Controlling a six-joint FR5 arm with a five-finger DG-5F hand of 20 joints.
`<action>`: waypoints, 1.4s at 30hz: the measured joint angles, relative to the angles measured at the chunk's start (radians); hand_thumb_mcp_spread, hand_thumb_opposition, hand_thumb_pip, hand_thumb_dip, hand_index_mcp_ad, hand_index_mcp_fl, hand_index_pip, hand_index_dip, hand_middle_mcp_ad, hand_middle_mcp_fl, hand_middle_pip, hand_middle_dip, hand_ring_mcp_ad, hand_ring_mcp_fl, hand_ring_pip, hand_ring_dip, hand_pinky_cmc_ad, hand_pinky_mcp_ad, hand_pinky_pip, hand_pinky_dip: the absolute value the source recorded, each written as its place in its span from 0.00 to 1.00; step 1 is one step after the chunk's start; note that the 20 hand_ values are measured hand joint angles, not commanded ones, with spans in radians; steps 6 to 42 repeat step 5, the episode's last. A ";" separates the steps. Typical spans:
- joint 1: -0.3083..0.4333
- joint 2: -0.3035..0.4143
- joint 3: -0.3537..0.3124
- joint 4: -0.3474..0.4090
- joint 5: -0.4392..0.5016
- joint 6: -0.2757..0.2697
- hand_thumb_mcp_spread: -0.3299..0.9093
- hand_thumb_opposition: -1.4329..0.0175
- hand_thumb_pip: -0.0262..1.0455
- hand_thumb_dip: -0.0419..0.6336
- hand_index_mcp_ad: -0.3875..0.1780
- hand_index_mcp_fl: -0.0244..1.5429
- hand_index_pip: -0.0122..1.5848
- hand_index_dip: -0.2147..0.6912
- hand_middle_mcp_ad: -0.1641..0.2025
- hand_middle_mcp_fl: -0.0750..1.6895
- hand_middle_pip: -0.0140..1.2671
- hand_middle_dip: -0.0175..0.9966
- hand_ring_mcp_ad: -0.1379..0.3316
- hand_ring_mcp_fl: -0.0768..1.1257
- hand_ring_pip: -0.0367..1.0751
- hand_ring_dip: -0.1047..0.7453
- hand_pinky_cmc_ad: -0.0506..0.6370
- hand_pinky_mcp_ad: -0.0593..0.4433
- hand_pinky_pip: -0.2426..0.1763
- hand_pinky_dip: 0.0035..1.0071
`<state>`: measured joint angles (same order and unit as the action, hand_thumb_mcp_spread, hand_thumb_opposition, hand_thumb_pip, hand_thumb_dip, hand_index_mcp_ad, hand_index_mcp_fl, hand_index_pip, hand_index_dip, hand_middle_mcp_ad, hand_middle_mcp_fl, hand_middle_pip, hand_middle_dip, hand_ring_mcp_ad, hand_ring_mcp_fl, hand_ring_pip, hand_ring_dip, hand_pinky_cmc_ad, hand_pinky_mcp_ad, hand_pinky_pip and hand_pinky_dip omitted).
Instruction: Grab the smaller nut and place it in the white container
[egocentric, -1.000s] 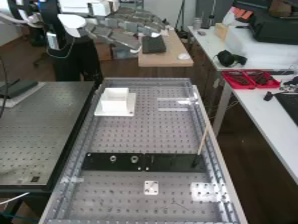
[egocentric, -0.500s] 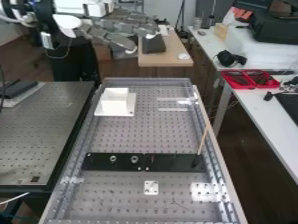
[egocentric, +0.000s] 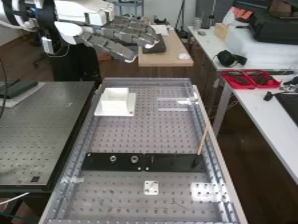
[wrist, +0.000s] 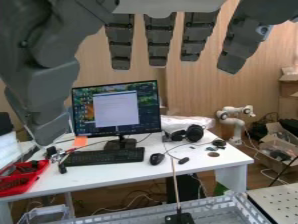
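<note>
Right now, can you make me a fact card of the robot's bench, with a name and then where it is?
Robot hand: up high by the bench's far end, fingers open
White container: on a white plate
Black bar: flat on the bench
Larger nut: on the bar
Small metal part: beside the larger nut

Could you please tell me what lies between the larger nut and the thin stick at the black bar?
The small metal part does, as the high view shows; it stands on the black bar, closer to the larger nut than to the stick.
</note>
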<state>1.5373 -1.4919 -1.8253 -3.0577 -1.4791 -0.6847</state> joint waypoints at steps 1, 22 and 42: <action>0.000 -0.002 0.001 -0.001 -0.002 0.000 0.46 0.47 0.57 0.29 0.46 0.09 0.06 0.68 0.60 0.05 0.10 0.24 0.55 0.06 0.10 0.26 0.67 0.67 0.36 0.15; 0.001 -0.002 0.003 -0.004 -0.006 -0.004 0.46 0.47 0.57 0.29 0.46 0.09 0.06 0.68 0.60 0.05 0.10 0.24 0.56 0.06 0.09 0.26 0.67 0.67 0.37 0.15; 0.001 -0.002 0.003 -0.004 -0.006 -0.004 0.46 0.47 0.57 0.29 0.46 0.09 0.06 0.68 0.60 0.05 0.10 0.24 0.56 0.06 0.09 0.26 0.67 0.67 0.37 0.15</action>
